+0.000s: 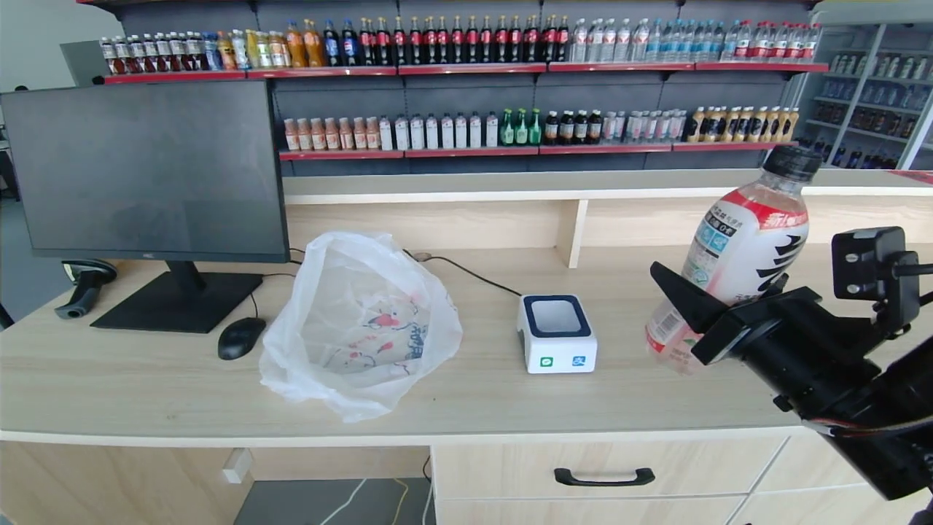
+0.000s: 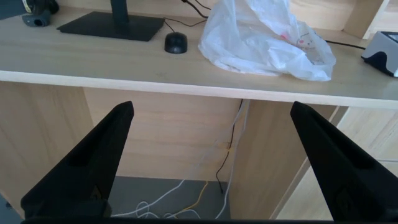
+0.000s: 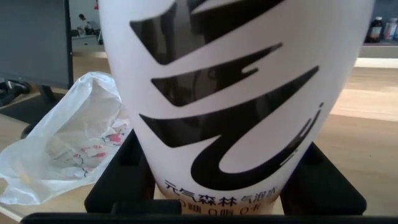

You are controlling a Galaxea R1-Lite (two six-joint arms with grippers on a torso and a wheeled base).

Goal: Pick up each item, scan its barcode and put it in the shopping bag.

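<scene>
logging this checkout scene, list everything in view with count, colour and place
bottle: one, white and red label, black cap, tilted above the counter's right part
bag: one, clear white plastic, on the counter left of the scanner
scanner: one, white, dark window, mid counter
monitor: one, black, counter's left
mouse: one, black, between monitor and bag
hand scanner: one, dark, counter's far left
counter: one, pale wood
handle: one, black, drawer below the counter
shelves: two rows of drinks, red-edged, behind the counter
left gripper: one, black, open, low before the counter's front
right gripper: one, black, shut on the bottle
</scene>
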